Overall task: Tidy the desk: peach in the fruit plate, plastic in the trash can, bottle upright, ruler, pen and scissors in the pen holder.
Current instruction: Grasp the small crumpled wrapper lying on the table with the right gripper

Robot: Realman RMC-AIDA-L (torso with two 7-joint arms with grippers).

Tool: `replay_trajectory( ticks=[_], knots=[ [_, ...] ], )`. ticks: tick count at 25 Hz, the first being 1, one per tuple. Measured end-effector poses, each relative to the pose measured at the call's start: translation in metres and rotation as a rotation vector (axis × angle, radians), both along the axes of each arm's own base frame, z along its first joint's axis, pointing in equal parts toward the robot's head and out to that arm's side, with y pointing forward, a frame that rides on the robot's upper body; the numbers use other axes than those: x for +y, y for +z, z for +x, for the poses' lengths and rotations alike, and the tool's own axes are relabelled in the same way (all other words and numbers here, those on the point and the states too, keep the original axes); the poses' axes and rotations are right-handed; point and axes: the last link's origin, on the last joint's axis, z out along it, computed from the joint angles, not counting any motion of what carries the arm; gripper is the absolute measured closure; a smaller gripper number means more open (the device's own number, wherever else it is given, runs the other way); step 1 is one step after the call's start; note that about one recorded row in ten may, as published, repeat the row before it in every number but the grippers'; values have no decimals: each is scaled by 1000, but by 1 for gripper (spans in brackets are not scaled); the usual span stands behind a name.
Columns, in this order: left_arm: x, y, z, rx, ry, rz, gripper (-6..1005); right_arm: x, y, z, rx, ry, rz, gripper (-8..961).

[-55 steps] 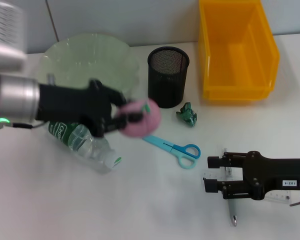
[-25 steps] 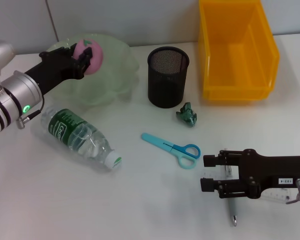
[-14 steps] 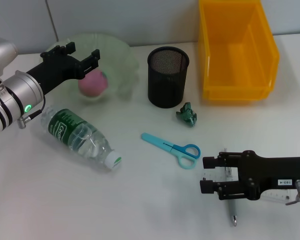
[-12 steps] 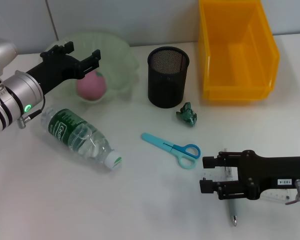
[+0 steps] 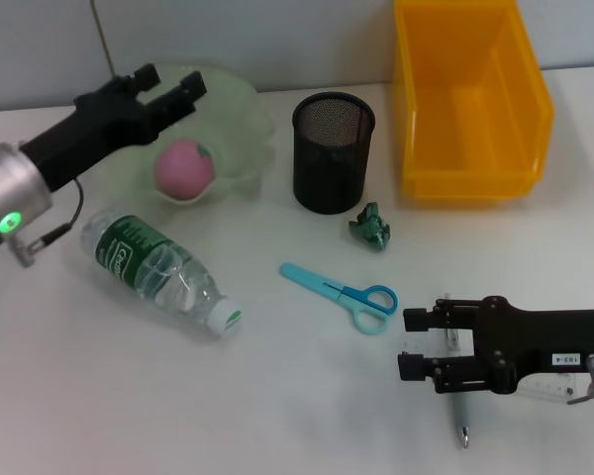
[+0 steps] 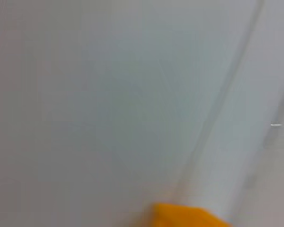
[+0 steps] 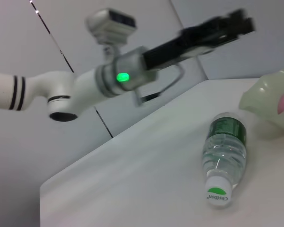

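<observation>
White desk [image 5: 109, 396]: fruit plate [image 5: 240, 127] holds peach [image 5: 184, 169].

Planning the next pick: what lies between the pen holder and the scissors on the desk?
In the head view, a small crumpled green plastic scrap lies between the pen holder and the scissors, off to the right; otherwise bare desk.

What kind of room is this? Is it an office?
Probably an office-style desk set up for robot practice: a black wire-mesh pen holder, blue-handled scissors and a bright yellow plastic bin sit on a plain white tabletop.
</observation>
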Motion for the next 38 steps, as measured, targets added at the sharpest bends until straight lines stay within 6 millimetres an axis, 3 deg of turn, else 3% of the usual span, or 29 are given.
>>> replay_trajectory(
  ticks=[2,3,4,5,6,9,12,13,18,27,38],
  knots=[
    [-16,6,0,-31,-51,-72,195,0,2,1,-2,-1,4,195],
    [-34,10,-1,-45,-108,-170,196,0,3,2,-1,-1,6,195],
    [-34,10,-1,-45,-108,-170,196,0,3,2,-1,-1,6,195],
    [-50,13,-2,-51,-160,-262,197,0,4,2,-2,0,7,195],
    [-50,13,-2,-51,-160,-262,197,0,5,2,-2,0,8,195],
    [-74,13,-3,-50,-254,-389,197,0,7,3,-5,2,9,195],
    [-94,6,-5,-5,-330,-499,197,1,9,3,-9,10,4,196],
    [-105,-6,-8,58,-362,-562,197,2,11,2,-13,18,2,196],
    [-118,-28,-16,158,-400,-604,197,5,16,1,-29,34,13,196],
    [-120,-28,-20,172,-403,-586,197,15,27,-3,-65,0,13,196],
    [-117,-27,-19,180,-419,-539,198,65,48,-63,-349,-77,-126,197]
  ],
)
